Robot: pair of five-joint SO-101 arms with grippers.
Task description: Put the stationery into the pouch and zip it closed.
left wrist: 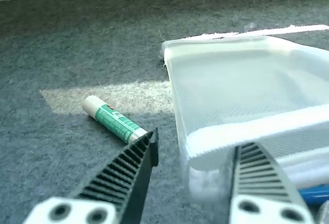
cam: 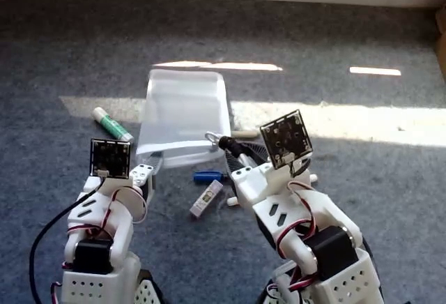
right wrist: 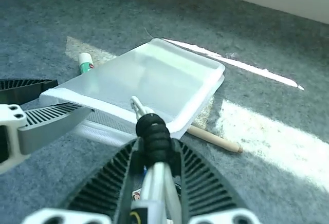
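Closest in, the right gripper [right wrist: 154, 149] has its ribbed black fingers pressed together on a bundled white cable, pinching it around its black ringed tie. The cable sticks out past the fingertips, and its pale tip reaches the near edge of the pouch [left wrist: 236, 85]. Whether the tip is inside the opening I cannot tell from here.

That pouch is a translucent white one lying flat on the grey carpet [cam: 348, 53], stretching away ahead of both sets of fingers. Its near edge is a thick white band, lifted a little above the layer under it.

Over on the other side, the left gripper [left wrist: 198, 142] has its fingers spread wide. The near corner of the pouch sits in the gap between them, though I cannot make out whether either finger touches the fabric.

Just outside that gripper's outer finger, beside its tip, lies a glue stick [left wrist: 113, 121] with a green label and a white cap, apart from the pouch's side.

Between the two arms' fingers, down on the carpet, there is a blue pen [cam: 209, 176], and just beside it, nearer the arms, a small white oblong piece [cam: 206, 199].

Beyond the right gripper's fingertips and off to their outer side, a wooden pencil [right wrist: 213, 139] lies against the pouch's near right corner, one end hidden under the pouch's edge
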